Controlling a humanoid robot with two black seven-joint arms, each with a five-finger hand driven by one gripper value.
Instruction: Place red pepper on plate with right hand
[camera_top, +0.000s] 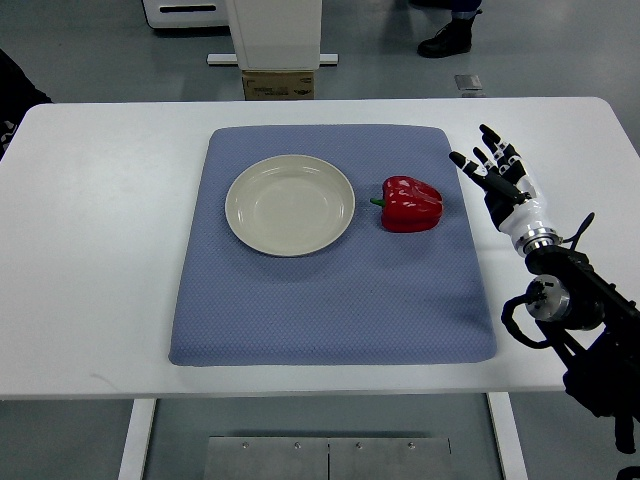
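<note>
One red pepper (410, 203) beside plate (290, 204) — right hand (497, 177) apart.

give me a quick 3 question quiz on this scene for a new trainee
1. True or false: the red pepper already lies on the plate.
2. Which side of the plate is the pepper on in the picture? A) left B) right C) below
3. Fill in: plate and pepper both rest on a blue ____.

Key:
1. False; it lies beside the plate.
2. B
3. mat. The right hand, fingers spread, holds nothing, right of the pepper.
</note>
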